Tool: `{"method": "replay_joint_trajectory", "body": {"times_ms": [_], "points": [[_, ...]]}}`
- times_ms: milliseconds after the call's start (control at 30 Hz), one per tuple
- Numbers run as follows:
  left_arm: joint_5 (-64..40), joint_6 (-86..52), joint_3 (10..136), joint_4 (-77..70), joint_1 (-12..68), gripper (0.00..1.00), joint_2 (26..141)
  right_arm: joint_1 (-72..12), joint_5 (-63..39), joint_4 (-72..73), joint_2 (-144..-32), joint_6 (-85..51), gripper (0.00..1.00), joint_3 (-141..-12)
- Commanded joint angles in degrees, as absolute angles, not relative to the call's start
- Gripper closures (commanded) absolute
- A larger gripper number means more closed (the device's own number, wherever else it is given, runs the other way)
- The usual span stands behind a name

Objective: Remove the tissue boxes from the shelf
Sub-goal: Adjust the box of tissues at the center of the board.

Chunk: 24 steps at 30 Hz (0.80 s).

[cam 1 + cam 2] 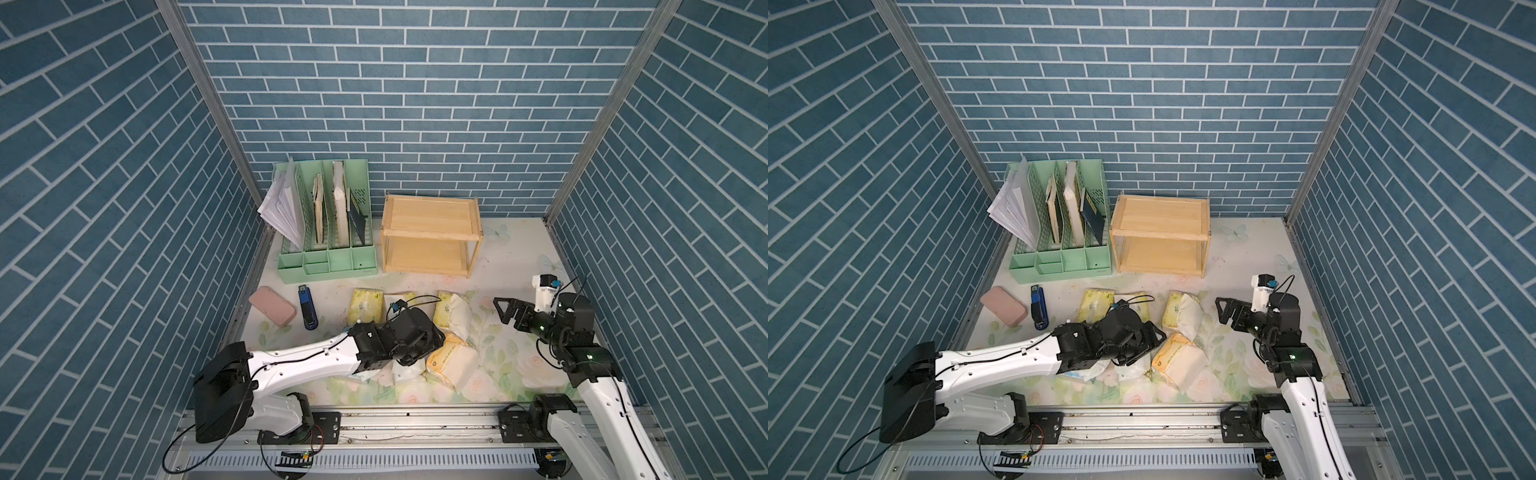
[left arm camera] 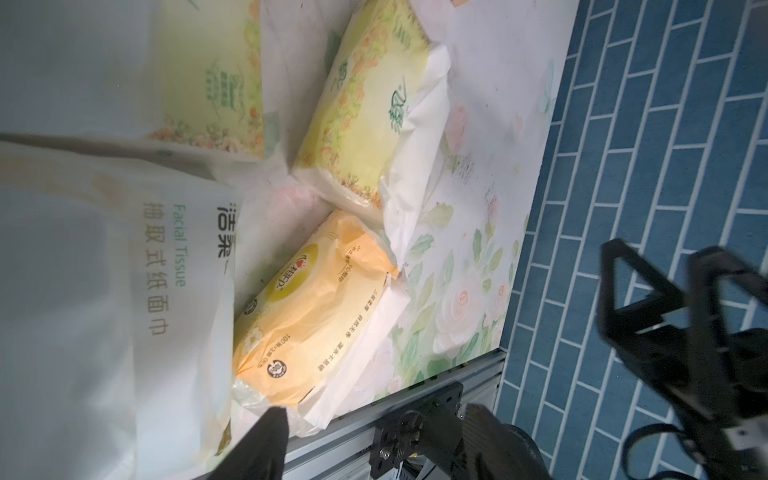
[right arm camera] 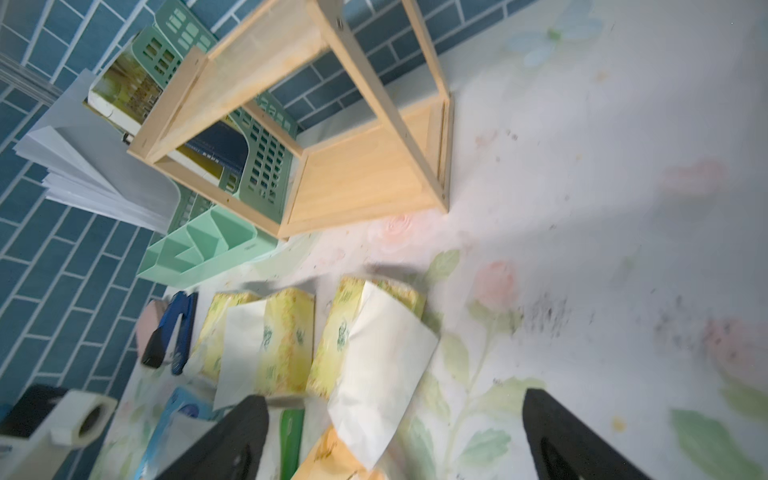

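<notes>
Blue brick-patterned walls (image 1: 415,104) enclose a floral-printed counter (image 1: 515,257), where the small two-tier light wooden shelf (image 1: 430,212) stands at the back edge, just beside a mint-green plastic file organizer (image 1: 328,266). The soft plastic packs lie off the shelf, between it and the counter's front edge: pale yellow tissue packs (image 1: 367,305) across the middle, with an orange-yellow tissue pack (image 1: 451,361) and a white tissue pack (image 2: 83,291) nearer the front. The left gripper (image 2: 378,432) hangs low over the white tissue pack with its fingers spread apart, while the right gripper (image 3: 395,397) hovers toward the right edge, fingers wide apart.
</notes>
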<state>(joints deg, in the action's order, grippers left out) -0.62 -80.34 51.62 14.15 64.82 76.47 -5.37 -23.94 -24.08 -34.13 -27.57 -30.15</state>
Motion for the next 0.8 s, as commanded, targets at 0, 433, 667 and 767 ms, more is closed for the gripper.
{"method": "replay_joint_trajectory", "body": {"times_ms": [0, 433, 667, 767], "points": [[2.5, -70.1, 53.4, 17.9, 64.2, 0.26, 75.5, -5.9, -30.2, -29.8, -30.1, -33.8, 0.01, -26.0], [-2.4, -51.0, 62.1, 17.4, 57.9, 0.48, 91.6, -8.1, -35.5, -36.9, -21.1, -41.4, 0.25, -14.3], [-11.2, -48.8, 60.7, 13.7, 55.9, 0.43, 95.9, -13.2, -35.2, -34.6, -22.9, -44.4, 0.28, -12.7], [-14.0, -47.9, 61.4, 13.5, 55.9, 0.43, 97.7, -16.4, -34.7, -30.5, -24.1, -47.4, 0.29, -11.6]]}}
